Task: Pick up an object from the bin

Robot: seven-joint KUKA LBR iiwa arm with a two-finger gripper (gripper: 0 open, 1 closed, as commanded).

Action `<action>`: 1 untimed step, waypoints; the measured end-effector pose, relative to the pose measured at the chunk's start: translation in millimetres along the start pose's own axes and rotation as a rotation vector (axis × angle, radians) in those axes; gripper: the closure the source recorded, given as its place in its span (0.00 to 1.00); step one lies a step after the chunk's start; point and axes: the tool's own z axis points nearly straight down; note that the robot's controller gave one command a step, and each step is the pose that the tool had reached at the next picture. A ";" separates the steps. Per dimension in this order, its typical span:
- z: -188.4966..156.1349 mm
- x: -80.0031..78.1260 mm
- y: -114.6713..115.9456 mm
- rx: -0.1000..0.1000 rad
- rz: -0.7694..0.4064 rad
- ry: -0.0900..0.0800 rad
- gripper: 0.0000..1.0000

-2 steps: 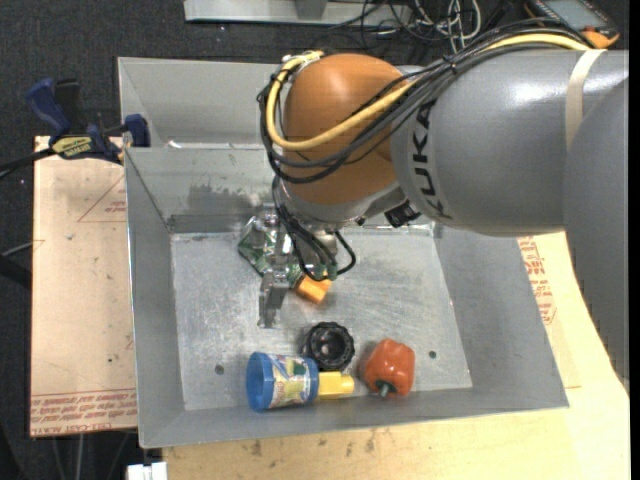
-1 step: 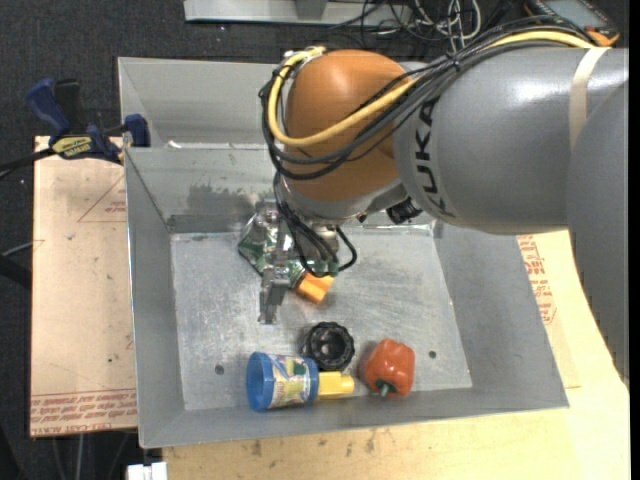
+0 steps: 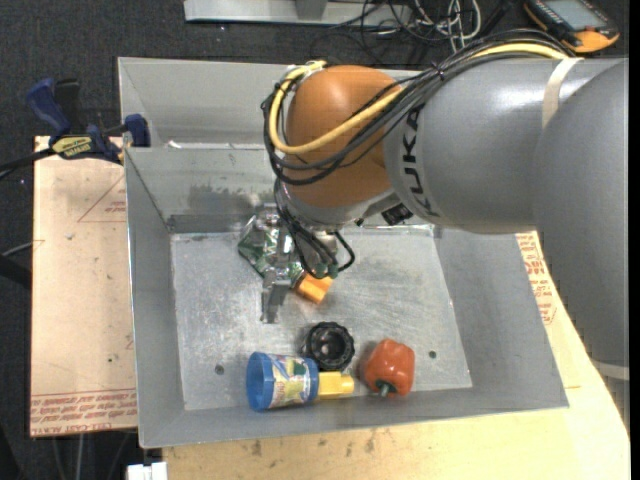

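My gripper [image 3: 272, 303] hangs low over the bin's middle, below the arm's wrist, its tip close to the floor. A small orange block [image 3: 315, 288] lies just to its right, near or touching it. A crumpled green and white packet [image 3: 256, 243] sits right behind the gripper on its left, partly hidden by it. In front of the gripper lies a black round ring-shaped part [image 3: 329, 344].
Along the front wall lie a bottle with a blue cap and yellow end [image 3: 287, 381] and a red-orange pepper-shaped toy [image 3: 388, 367]. The arm and its cables cover the back right of the bin. Bare floor shows at the left and right.
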 end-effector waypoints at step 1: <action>40.1 -17.5 -29.1 0.003 0.055 0.011 0.00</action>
